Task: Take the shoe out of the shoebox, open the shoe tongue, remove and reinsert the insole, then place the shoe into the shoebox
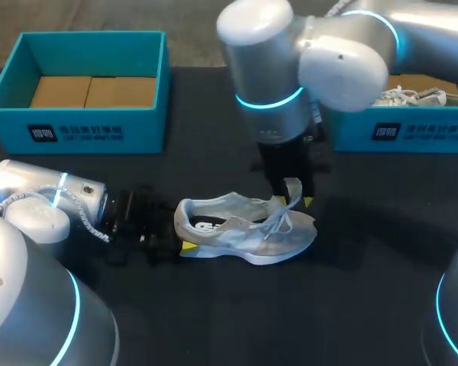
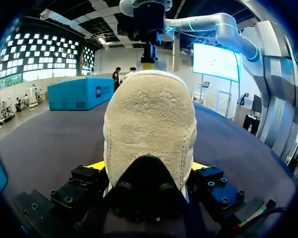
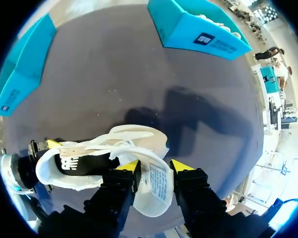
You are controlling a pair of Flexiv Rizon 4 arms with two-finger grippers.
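Dark table (image 1: 366, 305) (matte top), evenly lit, soft shadows across surface.

I can read nothing clearly. Beyond the shoe (image 1: 244, 229), the left shoebox (image 1: 149, 130) and right shoebox (image 1: 351, 136) each carry a printed front label. The shoe's tongue tag (image 3: 159, 184) bears tiny print.

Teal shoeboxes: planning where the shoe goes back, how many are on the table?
2. One teal cardboard shoebox at the far left, no shoe inside; the other at the far right, partly hidden behind the right arm, with a white shoe in it.
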